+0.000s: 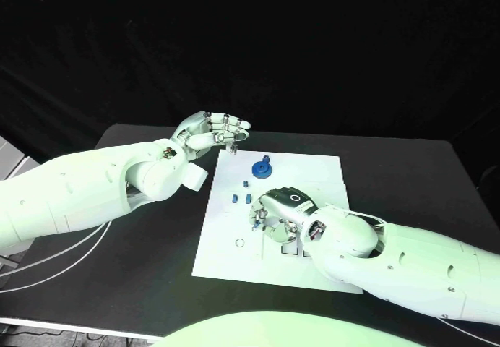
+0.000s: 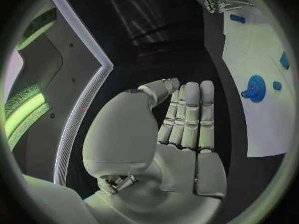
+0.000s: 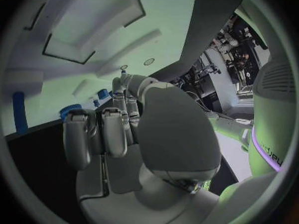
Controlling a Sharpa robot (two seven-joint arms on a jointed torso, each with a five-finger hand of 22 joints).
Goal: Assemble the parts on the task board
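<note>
1. White task board (image 1: pixel 313 173) lies mid-table; blue gear part (image 1: pixel 261 169) sits at its far end, small blue parts (image 1: pixel 242 196) nearer.
2. Step, prob.: seat a small part. Keep right hand (image 1: pixel 279 211) square over the slot, press slowly.
3. Right hand palm-down above board, fingers curled; can't tell if it holds a part.
4. Left hand (image 1: pixel 212 131) is raised off board's far-left corner, fingers together, holding nothing.

My right hand (image 1: pixel 279 210) crowds mid task board (image 1: pixel 313 170); blue gear (image 1: pixel 261 169) stands beyond it. Board's near-left part open.

Count of things on the table

You see one task board (image 1: pixel 313 173), one blue gear (image 1: pixel 261 169), two hands.
</note>
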